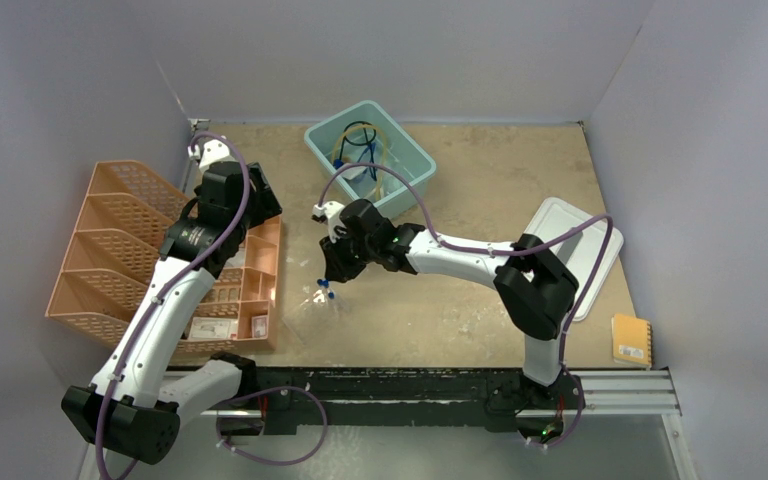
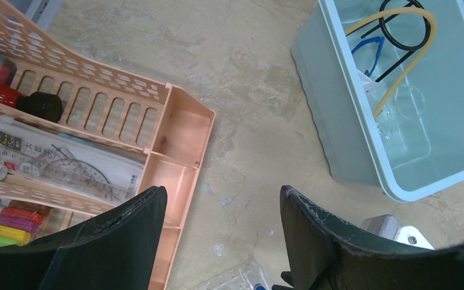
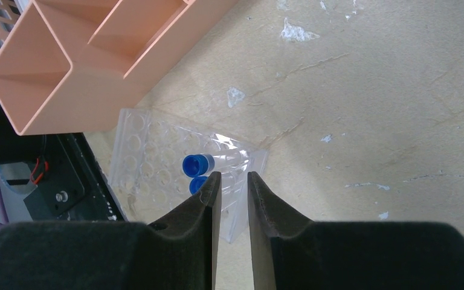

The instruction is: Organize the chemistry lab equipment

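A clear rack point(image 3: 151, 151) lies tilted on the table by the organizer's corner, with two blue-capped tubes point(image 3: 197, 164) in it. My right gripper point(image 3: 234, 176) hangs just over the rack's edge, its jaws a narrow gap apart with nothing between them; from above, the right gripper point(image 1: 332, 268) sits right over the tubes point(image 1: 325, 291). My left gripper point(image 2: 223, 193) is wide open and empty over bare table, between organizer and bin. Inside the teal bin point(image 2: 338, 151) lie amber tubing point(image 2: 411, 60), a black wire ring stand point(image 2: 426, 36) and blue-framed glasses point(image 2: 368, 47).
The orange mesh organizer point(image 1: 150, 250) fills the left side, its tray holding markers and a protractor. The teal bin point(image 1: 370, 155) stands at the back centre. A pale grey lid point(image 1: 570, 250) lies at the right, a yellow notepad point(image 1: 631, 340) near the front right edge.
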